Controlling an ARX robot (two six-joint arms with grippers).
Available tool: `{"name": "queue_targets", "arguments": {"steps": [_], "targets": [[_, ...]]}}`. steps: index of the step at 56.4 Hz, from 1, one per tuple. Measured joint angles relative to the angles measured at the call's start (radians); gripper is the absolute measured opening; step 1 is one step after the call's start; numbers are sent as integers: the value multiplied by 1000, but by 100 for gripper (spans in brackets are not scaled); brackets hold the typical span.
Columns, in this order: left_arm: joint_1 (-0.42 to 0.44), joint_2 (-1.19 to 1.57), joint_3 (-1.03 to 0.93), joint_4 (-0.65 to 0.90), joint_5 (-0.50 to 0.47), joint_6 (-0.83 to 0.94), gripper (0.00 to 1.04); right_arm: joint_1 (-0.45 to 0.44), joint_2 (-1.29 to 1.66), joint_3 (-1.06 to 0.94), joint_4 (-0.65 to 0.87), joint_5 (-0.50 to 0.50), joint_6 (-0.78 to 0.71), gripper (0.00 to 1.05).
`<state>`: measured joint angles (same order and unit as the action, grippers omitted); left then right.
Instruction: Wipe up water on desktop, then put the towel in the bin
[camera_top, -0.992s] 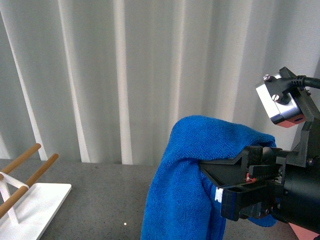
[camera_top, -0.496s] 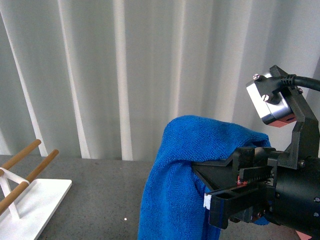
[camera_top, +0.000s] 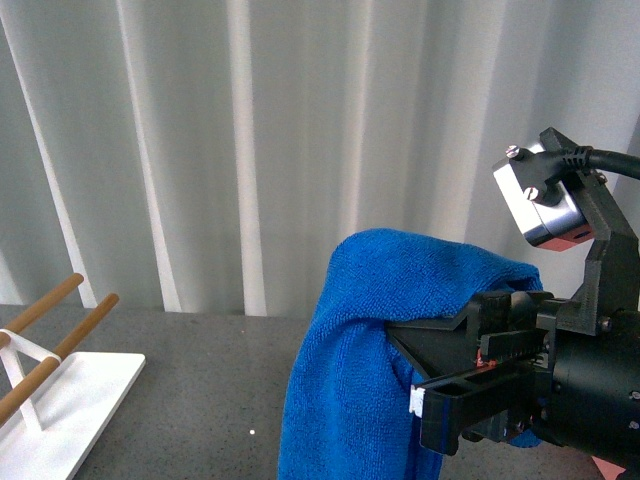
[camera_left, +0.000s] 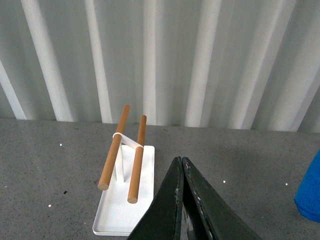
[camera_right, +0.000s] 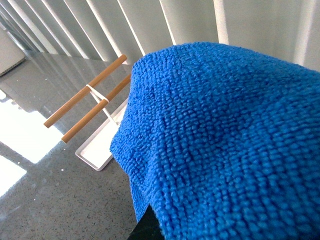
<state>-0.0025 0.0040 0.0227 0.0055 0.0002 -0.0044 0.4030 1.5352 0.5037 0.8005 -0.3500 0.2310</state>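
The large bright blue fluffy microfibre towel (camera_top: 345, 380) hangs in the air above the dark grey speckled stone-like desktop (camera_top: 200, 380), on the right side of the front view. Its upper fold is draped over the black fingers of the right gripper (camera_top: 412, 365), and its lower end runs out of the picture. The right gripper is clamped on the towel, with the jaws pinching the cloth between them. In the right wrist view the towel (camera_right: 225, 140) fills most of the picture. The left gripper (camera_left: 180, 162) is held over the desktop (camera_left: 250, 165) with its two dark fingers pressed together and nothing between them. A white flat-based rack with round wooden bars (camera_top: 90, 385) stands on the desktop, well apart from the towel, towards the robot's left. A white pleated curtain (camera_top: 200, 150) closes off the far edge of the desktop.
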Motion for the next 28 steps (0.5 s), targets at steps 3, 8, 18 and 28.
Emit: {"name": "queue_targets", "arguments": {"steps": [3,8,18,28], "targets": [[0,0,0,-2,-1,0,4,0,0,0,0,-2,-1,4],[0,0,0,-4,0,0,4,-1,0,0,-4,-4,-6,4],[0,0,0,-5,0,0,30,-3,26,8,-64,19,-31,4],[0,0,0,-5,0,0,64,-12,210,93,-365,146,-152,4]]}}
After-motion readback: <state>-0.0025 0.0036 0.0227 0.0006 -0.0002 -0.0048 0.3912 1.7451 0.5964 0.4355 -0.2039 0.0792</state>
